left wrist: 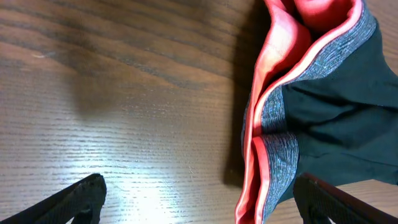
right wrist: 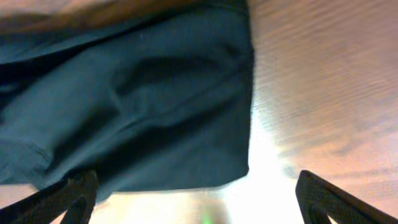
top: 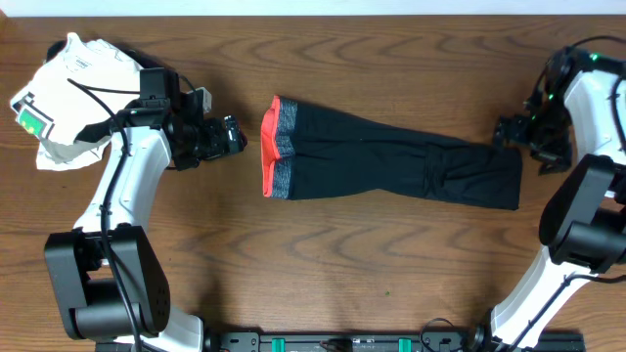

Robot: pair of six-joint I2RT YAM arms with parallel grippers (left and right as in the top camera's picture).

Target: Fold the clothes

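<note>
Brown wood-grain table (top: pixel 372 279), matte, with glare patches under both my wrists. My left gripper (left wrist: pixel 199 196): black fingers (left wrist: pixel 81 199) spread wide, nothing between them, bare wood beneath. Just beside it is the waistband (left wrist: pixel 280 124), heathered grey knit edged in red-orange, bunched in soft ridges. My right gripper (right wrist: pixel 196 190): jaws wide apart too, over the squared end of the cloth, holding nothing. The clothes (top: pixel 391 161), soft black fabric, lie mid-table as a long band, waistband toward my left arm, creased toward the right. Farther off, at the far-left corner: a crumpled white garment (top: pixel 68 93) with a green tag (top: pixel 32 119).
</note>
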